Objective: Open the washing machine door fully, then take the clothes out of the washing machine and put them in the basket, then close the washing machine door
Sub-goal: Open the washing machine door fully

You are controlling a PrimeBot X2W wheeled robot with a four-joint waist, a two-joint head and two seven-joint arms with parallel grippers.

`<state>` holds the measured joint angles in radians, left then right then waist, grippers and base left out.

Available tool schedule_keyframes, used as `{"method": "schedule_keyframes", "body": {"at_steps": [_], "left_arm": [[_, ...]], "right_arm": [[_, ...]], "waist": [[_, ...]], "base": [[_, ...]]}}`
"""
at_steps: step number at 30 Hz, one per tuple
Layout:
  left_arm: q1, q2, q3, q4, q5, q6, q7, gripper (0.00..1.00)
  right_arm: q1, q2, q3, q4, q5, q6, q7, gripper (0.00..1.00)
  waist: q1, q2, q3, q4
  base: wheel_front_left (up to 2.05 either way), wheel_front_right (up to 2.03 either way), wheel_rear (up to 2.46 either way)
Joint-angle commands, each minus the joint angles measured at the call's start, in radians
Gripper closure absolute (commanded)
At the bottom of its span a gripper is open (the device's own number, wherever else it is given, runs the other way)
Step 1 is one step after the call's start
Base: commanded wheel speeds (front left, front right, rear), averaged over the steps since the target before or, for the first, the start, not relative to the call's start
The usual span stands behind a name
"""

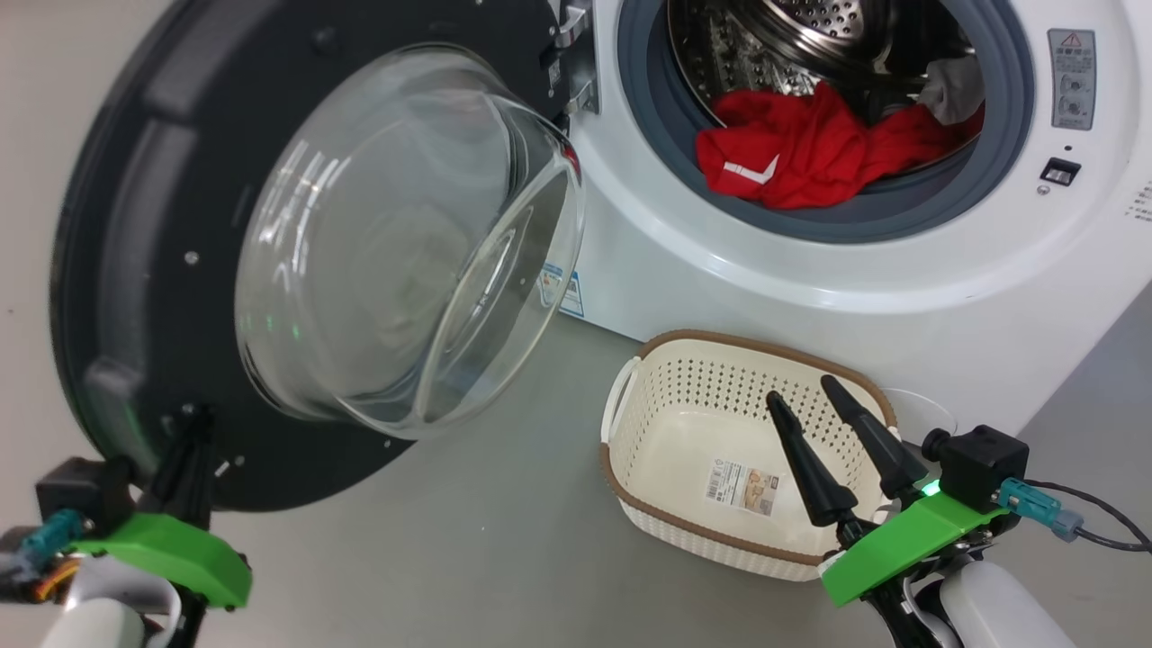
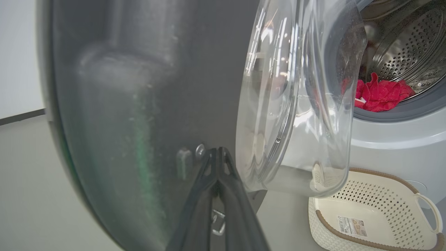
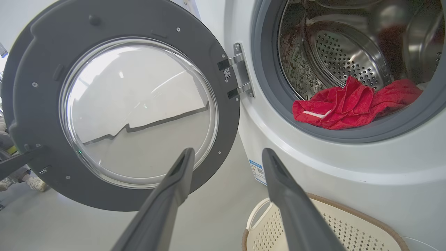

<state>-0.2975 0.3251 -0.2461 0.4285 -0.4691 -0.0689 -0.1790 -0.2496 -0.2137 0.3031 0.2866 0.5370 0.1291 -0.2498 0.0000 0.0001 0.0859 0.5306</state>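
- Head view: the washing machine door (image 1: 135, 270) stands swung wide open in the left half of the frame. Its inner face and bulging glass bowl window (image 1: 405, 252) are turned toward the camera.
- The washing machine (image 1: 720, 270) fills the upper right, with its steel drum (image 1: 810, 36) exposed inside the grey rubber ring (image 1: 648, 135).
- The clothes (image 1: 801, 153), red with a white stripe, lie in the drum's lower part. One fold drapes over the rubber ring at the mouth, and a piece of grey fabric (image 1: 954, 90) sits to their upper right.
- The basket (image 1: 720, 337) stands empty on the grey floor (image 1: 504, 504) at lower centre, just in front of the machine, below the drum opening. A paper label shows on its bottom.
- The left gripper (image 1: 192, 423), at lower left, is closed with nothing between its fingers. In the left wrist view its joined tips sit at the door's dark inner face near the bottom edge, beside a screw, seemingly touching.
- The right gripper (image 1: 801, 389), at lower right, is open and empty, and its fingers overlap the basket in the frame.
- In the right wrist view those spread fingers point between the door's hinge (image 3: 240, 73) and the machine's blue label (image 3: 258, 170).
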Motion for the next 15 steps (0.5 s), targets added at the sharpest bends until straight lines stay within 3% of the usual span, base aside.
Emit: {"method": "schedule_keyframes", "body": {"at_steps": [1, 15], "left_arm": [[-0.053, 0.057, 0.054, -0.004, 0.001, -0.003, -0.009, 1.00], [-0.234, 0.103, 0.034, 0.292, -0.001, -0.044, -0.045, 1.00]], "right_arm": [[-0.029, 0.000, 0.012, -0.026, -0.014, 0.002, -0.012, 0.00], [-0.033, 0.004, 0.016, -0.023, -0.015, 0.002, -0.012, 0.00]], "waist": [[0.0000, -0.0001, 0.010, 0.004], [0.0000, -0.0001, 0.026, 0.000]], "base": [[0.00, 0.00, 0.00], [0.00, 0.00, 0.00]]}}
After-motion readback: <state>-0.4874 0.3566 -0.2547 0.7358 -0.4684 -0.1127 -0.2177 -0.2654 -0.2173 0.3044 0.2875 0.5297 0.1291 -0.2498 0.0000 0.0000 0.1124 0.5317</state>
